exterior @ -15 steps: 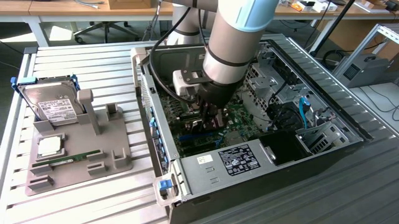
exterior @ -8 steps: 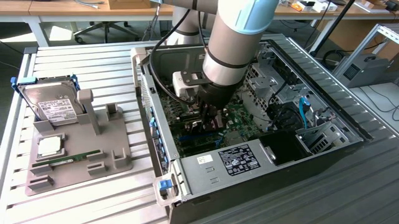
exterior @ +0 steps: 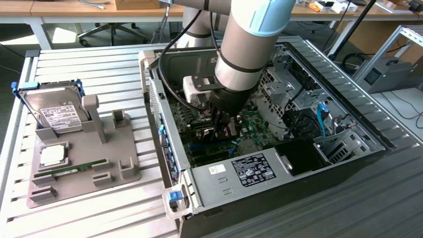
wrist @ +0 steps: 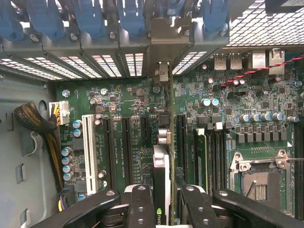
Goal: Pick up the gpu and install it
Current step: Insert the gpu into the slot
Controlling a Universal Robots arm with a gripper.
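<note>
In the exterior view, the hand point(exterior: 221, 124) hung inside the open computer case point(exterior: 157, 94) on the counter point(exterior: 79, 64), over its middle. In the wrist view, the hand point(wrist: 166, 202) gripped the gpu point(wrist: 161, 166), edge-on and upright among the motherboard point(wrist: 133, 109) slots.

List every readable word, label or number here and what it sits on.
"nV…", rest cut off: logo on the card held in the pincer.
Hard drive label: too small to read.
Power supply label: too small to read.
Circuit board print: too small to read.
</note>
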